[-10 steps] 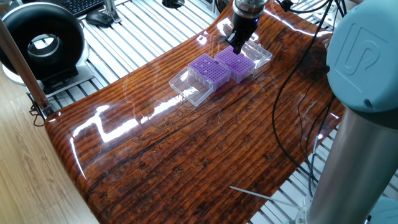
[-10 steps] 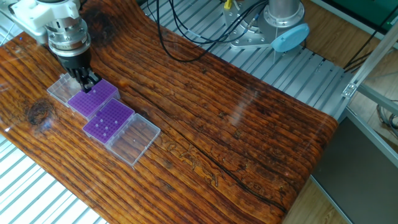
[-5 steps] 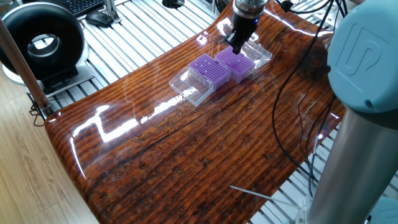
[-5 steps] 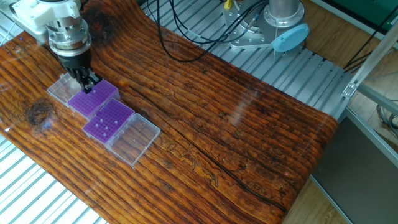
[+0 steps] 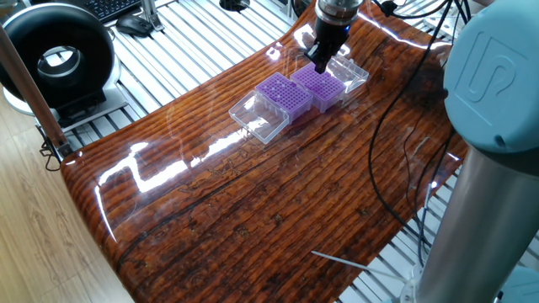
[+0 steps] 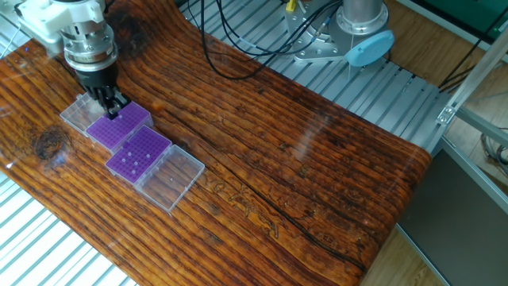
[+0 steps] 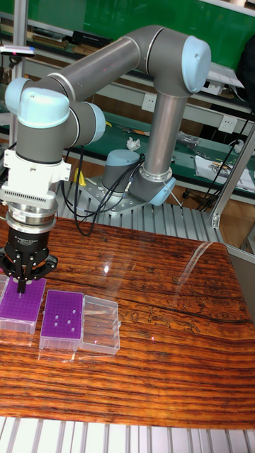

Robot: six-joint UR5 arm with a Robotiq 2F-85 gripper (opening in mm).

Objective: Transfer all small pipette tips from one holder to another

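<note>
Two purple grid racks lie side by side. One rack [image 6: 139, 153] [image 7: 61, 313] [image 5: 284, 93] holds several small pipette tips [image 6: 135, 161] [image 7: 69, 322], seen as pale dots. The other rack [image 6: 125, 125] [image 7: 20, 303] [image 5: 324, 84] shows one pale tip, just below my fingers. My gripper [image 6: 112, 109] [image 7: 21, 285] [image 5: 321, 64] points straight down just above this second rack, near its far edge. Its fingers are drawn together to a point. Anything held between them is too small to see.
A clear plastic lid lies open beside each rack, one [image 6: 171, 176] [image 7: 99, 324] [image 5: 255, 118] by the rack with more tips and one [image 6: 79, 114] [image 5: 350, 72] beyond my gripper. Black cables [image 6: 238, 48] trail over the wooden table [image 6: 302, 183]. The arm's base [image 6: 361, 32] stands at the back.
My gripper has stayed still over the same rack. The racks, lids and tips have stayed where they were.
</note>
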